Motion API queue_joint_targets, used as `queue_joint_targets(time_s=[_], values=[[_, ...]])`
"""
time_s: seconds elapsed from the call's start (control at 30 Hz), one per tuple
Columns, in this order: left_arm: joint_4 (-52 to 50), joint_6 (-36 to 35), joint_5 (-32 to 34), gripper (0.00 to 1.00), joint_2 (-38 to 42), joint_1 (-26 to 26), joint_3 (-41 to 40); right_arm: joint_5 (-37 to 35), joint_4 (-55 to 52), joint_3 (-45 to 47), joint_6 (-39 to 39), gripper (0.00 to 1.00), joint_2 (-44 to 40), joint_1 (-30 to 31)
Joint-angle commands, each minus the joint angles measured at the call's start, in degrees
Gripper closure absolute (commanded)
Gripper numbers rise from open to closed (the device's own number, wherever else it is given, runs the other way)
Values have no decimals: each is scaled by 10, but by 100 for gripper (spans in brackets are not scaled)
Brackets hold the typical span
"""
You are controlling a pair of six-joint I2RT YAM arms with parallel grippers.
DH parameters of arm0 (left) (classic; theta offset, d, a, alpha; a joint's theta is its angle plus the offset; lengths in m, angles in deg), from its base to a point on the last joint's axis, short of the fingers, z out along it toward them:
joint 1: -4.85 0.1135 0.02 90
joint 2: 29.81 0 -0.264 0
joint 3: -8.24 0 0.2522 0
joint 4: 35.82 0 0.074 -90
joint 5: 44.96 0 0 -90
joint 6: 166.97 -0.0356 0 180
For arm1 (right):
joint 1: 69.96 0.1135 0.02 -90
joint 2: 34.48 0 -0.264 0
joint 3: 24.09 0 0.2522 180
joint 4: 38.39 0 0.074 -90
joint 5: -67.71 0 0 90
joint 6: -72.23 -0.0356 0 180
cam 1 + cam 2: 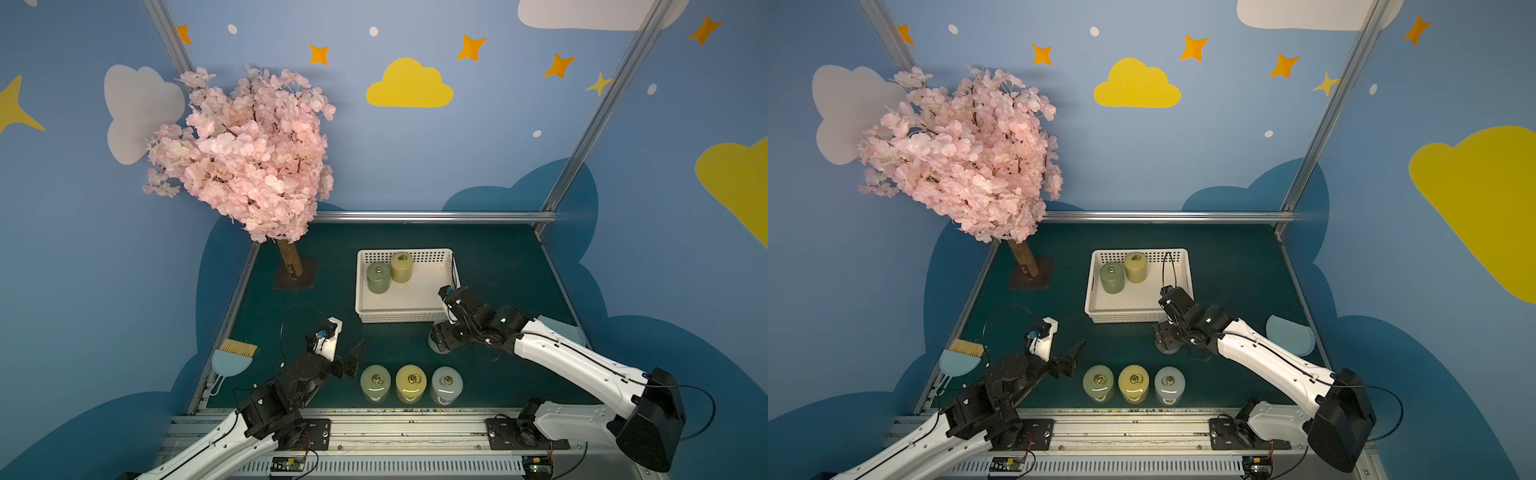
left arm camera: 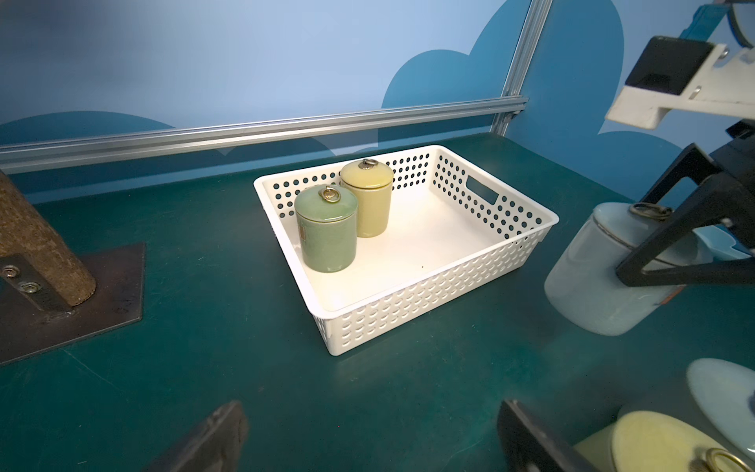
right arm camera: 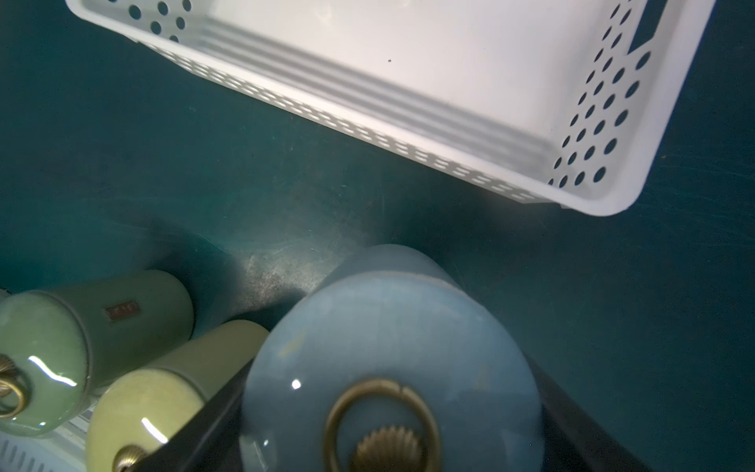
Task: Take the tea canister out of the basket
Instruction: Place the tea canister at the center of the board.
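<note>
The white perforated basket (image 1: 399, 320) (image 1: 1121, 318) (image 2: 408, 302) (image 3: 367, 106) stands mid-table. A green tea canister (image 1: 378, 277) (image 1: 1112, 277) (image 2: 327, 233) and a yellow one (image 1: 401, 267) (image 1: 1136, 267) (image 2: 369, 200) stand upright in its far left corner. My right gripper (image 1: 442, 334) (image 3: 392, 408) is shut on a pale blue tea canister (image 1: 436, 345) (image 1: 1165, 347) (image 2: 604, 278) (image 3: 388, 339), outside the basket's near right corner and held above the table. My left gripper (image 1: 345, 345) (image 1: 1063, 347) (image 2: 374, 433) is open and empty, left of the basket's front.
Three canisters stand in a row near the front edge: pale green (image 1: 375, 383), yellow (image 1: 410, 383), pale blue (image 1: 446, 384). A pink blossom tree on a metal base (image 1: 295, 270) stands at the back left. A brush lies at the left, a blue pan (image 1: 1289, 334) at the right.
</note>
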Motion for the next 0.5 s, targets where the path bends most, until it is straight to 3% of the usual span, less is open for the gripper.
queue_joint_targets(time_s=[0.0, 0.47], values=[[6, -5, 0, 0, 5, 2, -6, -5, 34, 2, -13, 45, 0, 4], [5, -5, -1, 0, 5, 1, -6, -6, 58, 36, -29, 45, 19, 11]])
